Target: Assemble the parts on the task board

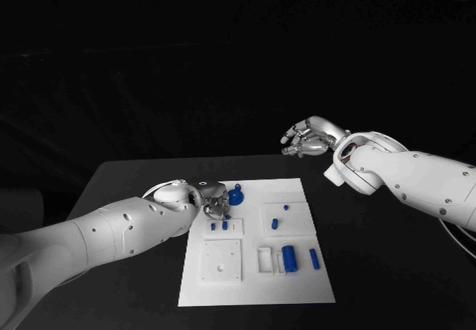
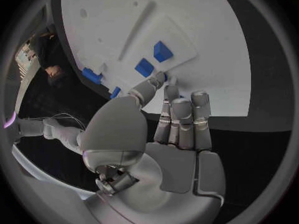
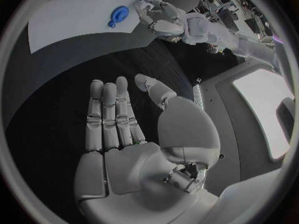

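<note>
We are working at the far-left corner of the flat white rectangular task board (image 1: 298,289), which is lying in the middle of the black counter (image 1: 129,179). Our left silver many-fingered hand (image 1: 210,199) is reaching down onto the board with its fingers bent just beyond two small blue block-shaped parts (image 2: 153,58) standing in a raised white square there; from the left wrist view the fingertips are lying just beside those blocks, but we cannot tell whether they are actually pinching anything. Right beside that hand a round blue knob-like part (image 1: 236,196) is sitting on the board. Our right silver hand (image 1: 309,137) is hovering well apart from the board, above the counter's far-right side, released with its fingers side by side and holding nothing. As for progress, we are judging the job only partly done: a blue cylinder part (image 1: 289,258) and a thin blue pin part (image 1: 314,258) are lying loose near the board's right side, and a small blue peg part (image 1: 275,223) is standing in a middle block, so several pieces seem to be awaiting seating.
</note>
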Controlling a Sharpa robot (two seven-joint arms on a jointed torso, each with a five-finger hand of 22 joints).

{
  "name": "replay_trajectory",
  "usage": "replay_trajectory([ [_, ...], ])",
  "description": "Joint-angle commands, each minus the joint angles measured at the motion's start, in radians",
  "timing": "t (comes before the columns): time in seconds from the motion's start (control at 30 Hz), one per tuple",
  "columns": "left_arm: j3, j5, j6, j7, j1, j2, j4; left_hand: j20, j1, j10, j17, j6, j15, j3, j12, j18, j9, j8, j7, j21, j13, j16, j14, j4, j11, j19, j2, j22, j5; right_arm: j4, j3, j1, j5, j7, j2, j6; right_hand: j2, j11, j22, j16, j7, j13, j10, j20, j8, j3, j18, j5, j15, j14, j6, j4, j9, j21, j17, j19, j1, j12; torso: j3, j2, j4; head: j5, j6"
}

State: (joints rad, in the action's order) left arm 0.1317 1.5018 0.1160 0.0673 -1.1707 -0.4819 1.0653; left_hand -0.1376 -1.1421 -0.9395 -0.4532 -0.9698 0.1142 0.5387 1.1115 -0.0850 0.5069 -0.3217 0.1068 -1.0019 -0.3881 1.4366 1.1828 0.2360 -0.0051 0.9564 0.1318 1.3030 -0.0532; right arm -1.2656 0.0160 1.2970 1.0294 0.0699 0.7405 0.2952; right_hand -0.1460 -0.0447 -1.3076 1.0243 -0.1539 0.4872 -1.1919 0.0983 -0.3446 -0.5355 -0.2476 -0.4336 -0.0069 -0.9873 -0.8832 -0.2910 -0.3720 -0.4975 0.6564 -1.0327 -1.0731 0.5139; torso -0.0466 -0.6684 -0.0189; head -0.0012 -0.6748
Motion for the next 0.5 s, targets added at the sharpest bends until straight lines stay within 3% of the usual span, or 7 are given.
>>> replay_trajectory([
  [0.03,0.004,-0.016,-0.009,-0.001,0.003,0.007,-0.005,-0.066,0.006,0.006,-0.002,-0.003,0.003,0.0,0.008,0.003,-0.001,-0.003,-0.004,0.006,-0.002,0.004,0.005,-0.007,-0.001,0.006,-0.002,-0.001,0.004,-0.004,0.0,0.0,0.009,0.004,0.001,-0.009,0.004,0.0,-0.024,0.005,-0.001,0.002,0.009,-0.003,0.007,0.002,-0.014,0.006,-0.007,0.001,-0.006,0.004,0.002,-0.006,0.001,-0.001,0.005,0.004,0.0004,0.0,0.0002,-0.001,0.0],
  [0.23,0.007,-0.017,-0.006,-0.002,0.007,0.012,-0.013,-0.066,0.006,0.006,-0.002,-0.003,0.003,0.0,0.008,0.003,-0.001,-0.003,-0.004,0.006,-0.002,0.004,0.005,-0.008,-0.002,0.006,-0.003,-0.001,0.004,-0.005,0.0,0.0,0.01,0.004,0.001,-0.008,0.004,0.0,-0.024,0.005,-0.001,0.002,0.009,-0.003,0.007,0.002,-0.014,0.006,-0.007,0.001,-0.006,0.004,0.002,-0.006,0.001,-0.001,0.005,0.004,0.0005,0.0,0.0,-0.003,-0.002],
  [0.5,0.012,-0.017,-0.001,-0.003,0.008,0.02,-0.02,-0.069,0.004,0.0,-0.004,-0.013,0.007,0.004,0.021,0.003,0.001,-0.008,-0.008,0.006,-0.01,0.006,0.008,-0.012,-0.006,0.008,-0.023,-0.001,0.003,-0.005,0.0,-0.001,0.01,0.004,0.0,-0.008,0.005,0.0,-0.024,0.005,-0.001,0.004,0.009,-0.003,0.007,0.001,-0.014,0.006,-0.007,0.001,-0.006,0.004,0.002,-0.007,0.002,-0.001,0.006,0.004,0.0004,0.0,-0.0006,-0.003,-0.002],
])
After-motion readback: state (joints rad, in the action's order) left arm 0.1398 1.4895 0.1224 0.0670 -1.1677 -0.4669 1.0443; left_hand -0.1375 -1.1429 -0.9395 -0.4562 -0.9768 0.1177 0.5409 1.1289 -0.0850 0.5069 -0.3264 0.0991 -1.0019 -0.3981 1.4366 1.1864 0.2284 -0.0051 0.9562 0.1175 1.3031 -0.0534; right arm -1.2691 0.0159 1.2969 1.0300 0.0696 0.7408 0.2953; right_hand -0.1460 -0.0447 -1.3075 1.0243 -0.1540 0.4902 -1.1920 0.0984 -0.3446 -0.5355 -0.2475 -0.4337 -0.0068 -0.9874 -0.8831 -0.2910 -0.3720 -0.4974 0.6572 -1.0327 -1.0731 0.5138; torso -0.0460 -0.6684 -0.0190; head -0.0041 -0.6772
